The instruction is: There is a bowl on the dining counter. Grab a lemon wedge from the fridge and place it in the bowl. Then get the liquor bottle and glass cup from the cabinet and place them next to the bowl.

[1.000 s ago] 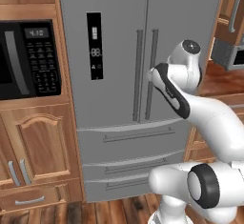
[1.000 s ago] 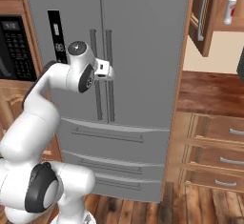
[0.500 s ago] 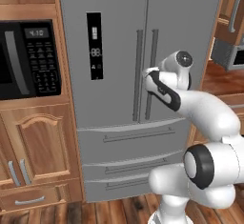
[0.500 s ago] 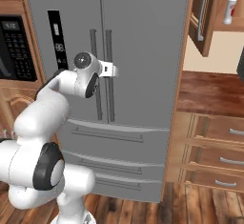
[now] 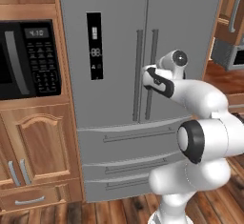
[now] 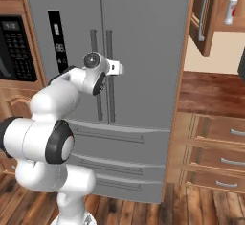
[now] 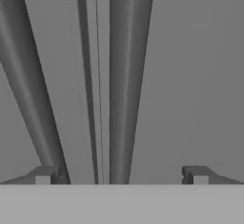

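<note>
The tall grey steel French-door fridge (image 5: 143, 75) is closed, and the lemon wedge is presumably behind its doors, out of sight. The two-finger gripper (image 7: 121, 175) is released, its small dark fingertips (image 7: 44, 174) spread wide, and nothing is held between them. It is pointed straight at the pair of vertical bar handles, which stand just ahead of it: the right door's handle (image 7: 126, 75) lies between the jaws and the left door's handle (image 7: 28, 75) runs toward the one fingertip.

The handle is judged stiff, smooth and somewhat slippery, so the bar is best taken across its width at about the height of the gripper. The door is likely heavy and will swing on its hinge, so a firm hold and a pull along an arc are called for.

The hand view gives the alignment of the jaws with the bars, which the base views hide behind the white wrist (image 6: 112, 68). The right base view shows a slim clear-white bottle with a red cap (image 6: 231, 9) in the light brown wall cabinet (image 6: 210, 18), up and well off to the side of the gripper. In the left base view a black microwave (image 5: 28, 58) is seen on the opposite side.
</note>
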